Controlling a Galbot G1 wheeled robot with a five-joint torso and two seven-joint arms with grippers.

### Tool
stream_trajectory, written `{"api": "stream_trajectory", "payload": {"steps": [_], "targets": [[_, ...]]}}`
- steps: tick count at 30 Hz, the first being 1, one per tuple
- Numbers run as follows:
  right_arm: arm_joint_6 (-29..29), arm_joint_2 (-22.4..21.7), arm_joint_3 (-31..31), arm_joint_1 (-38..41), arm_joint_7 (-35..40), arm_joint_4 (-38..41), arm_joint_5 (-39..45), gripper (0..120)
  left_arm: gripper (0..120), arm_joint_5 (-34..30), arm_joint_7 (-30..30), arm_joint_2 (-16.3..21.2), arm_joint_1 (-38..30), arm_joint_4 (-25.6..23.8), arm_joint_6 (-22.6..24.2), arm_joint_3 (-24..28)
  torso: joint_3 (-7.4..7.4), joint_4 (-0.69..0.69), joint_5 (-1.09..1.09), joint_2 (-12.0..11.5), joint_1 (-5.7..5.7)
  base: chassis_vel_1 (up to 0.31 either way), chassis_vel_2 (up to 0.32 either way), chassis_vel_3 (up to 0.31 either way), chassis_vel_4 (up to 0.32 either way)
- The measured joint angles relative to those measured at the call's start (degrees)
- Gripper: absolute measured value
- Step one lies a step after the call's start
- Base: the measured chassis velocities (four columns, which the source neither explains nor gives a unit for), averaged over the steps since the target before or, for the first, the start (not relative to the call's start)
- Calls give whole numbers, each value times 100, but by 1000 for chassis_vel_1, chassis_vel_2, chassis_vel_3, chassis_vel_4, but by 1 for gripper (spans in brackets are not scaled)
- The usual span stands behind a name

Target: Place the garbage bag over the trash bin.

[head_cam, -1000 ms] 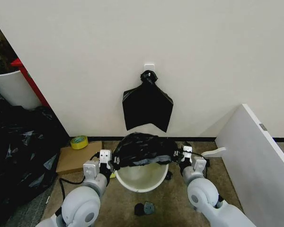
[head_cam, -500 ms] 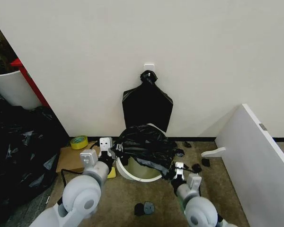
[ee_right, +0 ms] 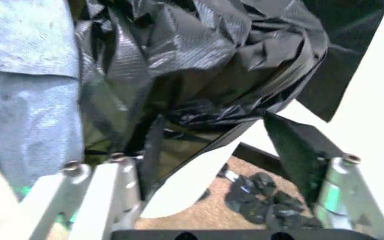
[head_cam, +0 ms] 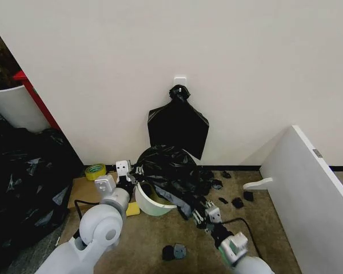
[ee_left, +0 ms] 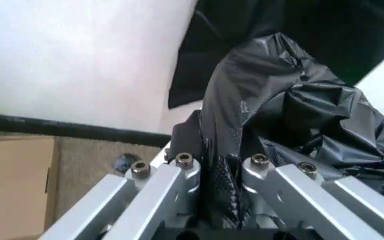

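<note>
Bag (head_cam: 167, 165) lies bunched over the far side of the bin (head_cam: 151, 202), on the floor at the foot of the wall. Most of the plastic is heaped on the rim's wall side and spills down the bin's right flank toward the floor. The near part of the rim and a slice of the white inside are bare. The bin looks tipped, its mouth leaning away from me, toward the wall; I judge the cover is only partly on.

My left tool (head_cam: 132, 174) is at the bin's left rim, clenched on a fold of bag; the left wrist view shows black film pinched between its closed fingers (ee_left: 178, 180). My right tool (head_cam: 204, 212) is lower and nearer to me, at the trailing right skirt of the bag. In the right wrist view its fingers (ee_right: 122, 172) stand spread, with a strand of film running past one of them; I read it as released, not gripping.

The relation that counts: the bag's slack runs from the wall-side heap down toward my right tool, and the uncovered rim lies between the two tools, closer to the left one.

Room: wall and the hanging black bundle (head_cam: 178, 128) close behind the bin; white board (head_cam: 308, 182) well to the right; cardboard (head_cam: 83, 191) and tape roll (head_cam: 95, 170) left. Open carpet on the near side, with small black scraps (head_cam: 237, 202) scattered.
</note>
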Motion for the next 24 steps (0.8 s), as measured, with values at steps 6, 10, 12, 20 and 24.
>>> {"api": "stream_trajectory", "payload": {"steps": [6,10,12,20,24], "targets": [[-10,-124,75,16,165,-112,191,81,5,82,18,10,57,-27,4,5,0,1,1,0,0,0,0,0,0],[-190,-128,81,167,460,116,743,98,5,199,61,16,73,7,-92,-34,0,1,-1,0,0,0,0,0,0],[-423,-76,64,285,866,255,1242,99,5,239,66,3,145,-2,-106,-35,0,1,-1,0,0,0,0,0,0],[-698,191,105,507,1775,619,2970,100,5,332,74,-59,288,-70,-137,-23,0,1,0,0,0,0,0,0,0],[-532,166,133,448,1799,696,3324,100,5,346,81,-55,292,-72,-148,-27,0,0,0,0,0,0,0,0,0]]}}
